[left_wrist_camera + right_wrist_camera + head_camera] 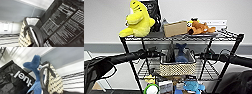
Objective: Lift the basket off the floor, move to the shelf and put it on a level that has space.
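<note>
Both arms are holding the basket (177,65) at the shelf's (234,48) second level (207,71); grip state unclear. Next, presumably: letting go of it and drawing both arms back.

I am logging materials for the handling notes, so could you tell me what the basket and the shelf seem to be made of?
The basket: beige woven mesh sides, probably plastic or paper fibre, shown by the regular open weave; the rim looks dark and braided. The shelf: thin black wire and slim posts, likely coated metal, judging by the see-through grid tiers.
</note>
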